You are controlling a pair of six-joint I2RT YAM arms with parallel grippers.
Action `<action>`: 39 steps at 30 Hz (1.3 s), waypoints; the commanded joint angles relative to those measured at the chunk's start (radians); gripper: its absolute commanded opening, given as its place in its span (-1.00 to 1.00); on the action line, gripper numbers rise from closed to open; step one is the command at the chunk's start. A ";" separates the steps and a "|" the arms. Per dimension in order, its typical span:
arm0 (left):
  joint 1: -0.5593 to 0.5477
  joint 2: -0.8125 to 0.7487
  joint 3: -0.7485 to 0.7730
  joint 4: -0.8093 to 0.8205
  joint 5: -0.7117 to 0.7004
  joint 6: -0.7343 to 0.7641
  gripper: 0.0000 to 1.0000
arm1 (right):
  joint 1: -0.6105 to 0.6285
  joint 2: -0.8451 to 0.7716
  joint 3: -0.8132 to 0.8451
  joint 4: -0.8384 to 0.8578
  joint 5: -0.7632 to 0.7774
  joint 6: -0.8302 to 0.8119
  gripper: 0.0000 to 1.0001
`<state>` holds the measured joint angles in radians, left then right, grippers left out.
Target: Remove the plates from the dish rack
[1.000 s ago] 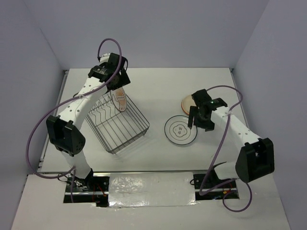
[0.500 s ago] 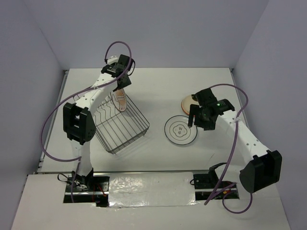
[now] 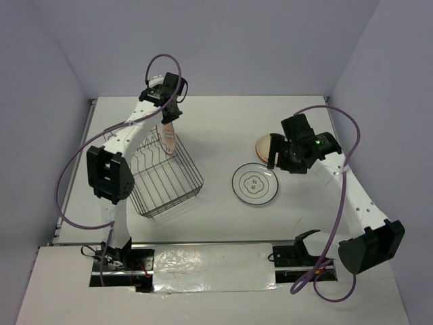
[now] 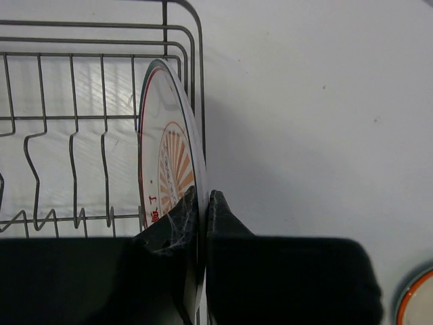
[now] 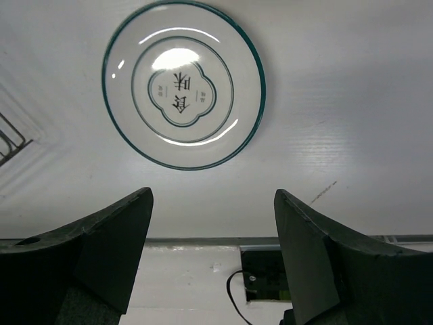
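Orange-rayed plate (image 4: 169, 162): lower rim hidden by fingers; left pincer (image 4: 201, 195) clamps it; right pincer (image 5: 213, 198) wide

- Top camera looks down from behind on the silver-grey wire dish rack (image 3: 164, 181).
- Left wrist camera sits close over its corner.
- Right wrist camera faces down beside it.

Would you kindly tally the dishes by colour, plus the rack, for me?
Teal-rimmed white round plate: 1
Orange-rimmed round plate: 1
White round plate with orange sunburst: 1
Silver wire dish rack: 1
Total: 4
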<state>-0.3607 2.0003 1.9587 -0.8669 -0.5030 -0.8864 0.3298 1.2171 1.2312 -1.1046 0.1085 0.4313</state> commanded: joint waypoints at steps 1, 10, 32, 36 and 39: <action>0.003 -0.113 0.098 -0.007 -0.026 0.049 -1.00 | 0.008 -0.002 0.097 -0.049 0.013 -0.016 0.59; -0.067 -0.328 0.010 0.452 0.309 0.547 -1.00 | -0.001 0.025 0.350 -0.110 0.039 0.035 0.75; -0.874 -0.653 -0.842 1.103 0.076 1.994 -1.00 | -0.259 -0.045 0.110 0.245 -0.779 0.337 1.00; -0.893 -0.634 -0.814 1.071 0.092 1.969 -1.00 | -0.258 -0.079 -0.018 0.421 -0.816 0.426 0.95; -0.905 -0.627 -0.817 1.089 0.106 1.939 -0.88 | -0.258 -0.083 -0.087 0.546 -0.878 0.490 0.12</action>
<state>-1.2572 1.3907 1.1194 0.1009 -0.3992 1.0256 0.0715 1.1736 1.1709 -0.7792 -0.6891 0.8314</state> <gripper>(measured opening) 0.153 0.663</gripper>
